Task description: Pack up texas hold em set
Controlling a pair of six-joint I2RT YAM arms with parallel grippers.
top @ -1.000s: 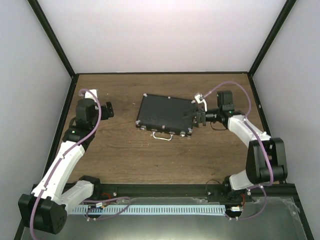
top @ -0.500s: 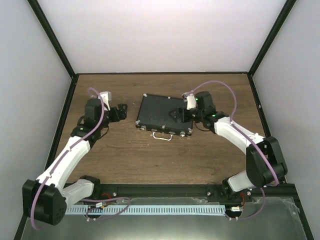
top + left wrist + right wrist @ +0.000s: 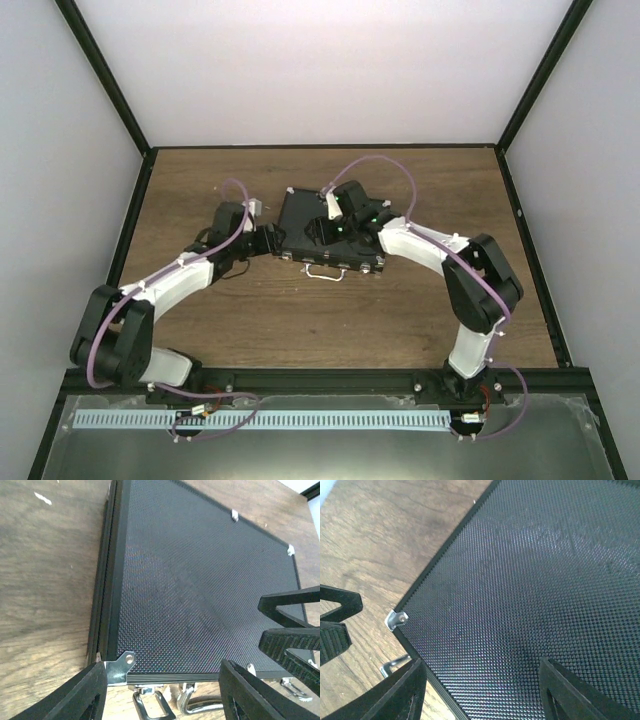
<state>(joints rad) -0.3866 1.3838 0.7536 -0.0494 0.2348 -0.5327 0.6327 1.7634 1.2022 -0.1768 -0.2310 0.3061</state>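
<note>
- Claw, left (image 3: 162, 679): black fingers spread apart, straddling the case's near-left corner, clamped on nothing.
- Claw, right (image 3: 480, 677): fingers likewise apart, poised over the lid and holding nothing. Whether it touches the lid cannot be told.
- Table (image 3: 250, 320): brown wood-grain top, enclosed by white walls (image 3: 300, 70) with black posts.
- Case (image 3: 298, 215): black, rectangular, shut, lying flat mid-table between both claws. The lid is finely dimpled. The right arm (image 3: 420, 245) crosses above it and hides part of it.
- Handle (image 3: 322, 272): silver wire loop on the near edge.
- Corner cap (image 3: 120, 662): small bright metal plate with a rivet.
</note>
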